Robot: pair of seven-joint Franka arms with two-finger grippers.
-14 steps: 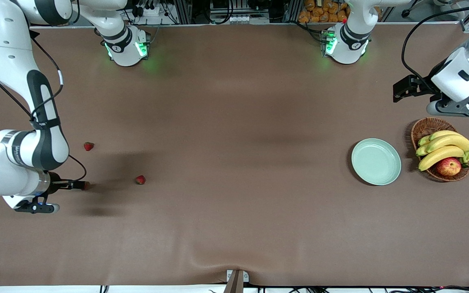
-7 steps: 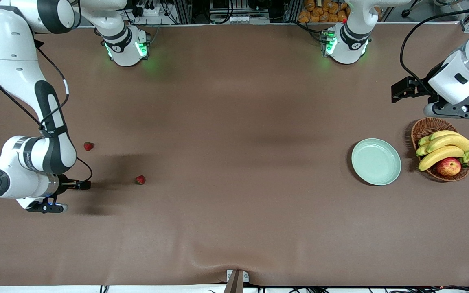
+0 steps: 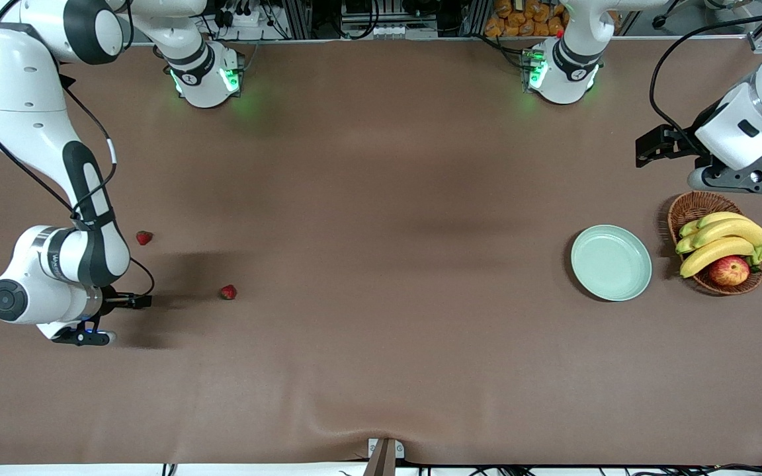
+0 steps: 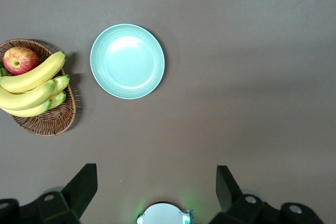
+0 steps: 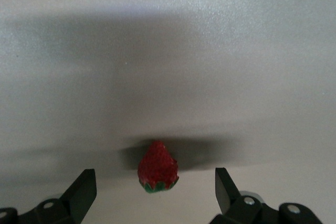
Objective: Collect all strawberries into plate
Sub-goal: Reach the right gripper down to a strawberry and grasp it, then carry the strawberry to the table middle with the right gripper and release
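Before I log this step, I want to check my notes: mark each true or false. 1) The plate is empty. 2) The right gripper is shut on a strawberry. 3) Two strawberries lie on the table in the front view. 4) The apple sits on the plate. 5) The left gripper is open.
1) True: the plate holds nothing.
2) False: the right gripper is open, with a strawberry lying on the table between its fingers.
3) True: one strawberry and a second strawberry nearer the camera.
4) False: the apple is in the wicker basket with the bananas.
5) True: the left gripper is open, waiting above the table.
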